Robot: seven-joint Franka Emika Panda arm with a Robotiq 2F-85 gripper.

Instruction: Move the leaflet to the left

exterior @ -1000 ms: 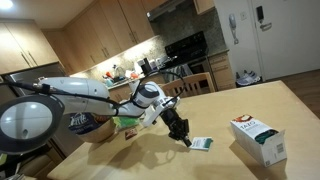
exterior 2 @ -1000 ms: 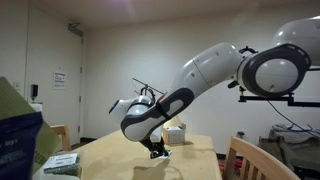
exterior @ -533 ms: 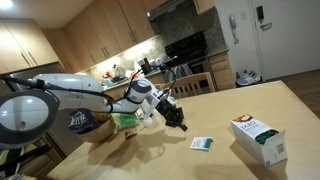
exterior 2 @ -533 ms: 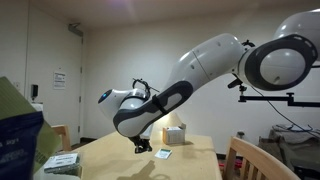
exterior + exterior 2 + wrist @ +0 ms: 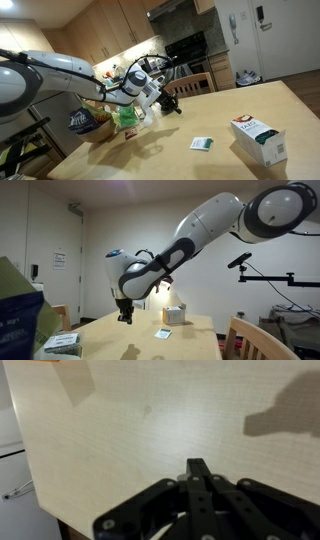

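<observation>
The leaflet (image 5: 203,144) is a small flat white card with green print lying on the wooden table (image 5: 190,125); it also shows in an exterior view (image 5: 163,334). My gripper (image 5: 173,104) hangs in the air above the table, well away from the leaflet, and shows in both exterior views (image 5: 124,318). In the wrist view the black fingers (image 5: 198,466) are pressed together with nothing between them, over bare table. The leaflet is out of the wrist view.
A bulky white-and-green carton box (image 5: 258,139) stands near the leaflet, also seen in an exterior view (image 5: 174,315). Bags and packets (image 5: 105,119) crowd one end of the table. A blue package (image 5: 18,320) and a small carton (image 5: 62,342) sit close to the camera.
My gripper has lifted off the table beside the leaflet and swung away from it and upward. The leaflet stays flat on the table.
</observation>
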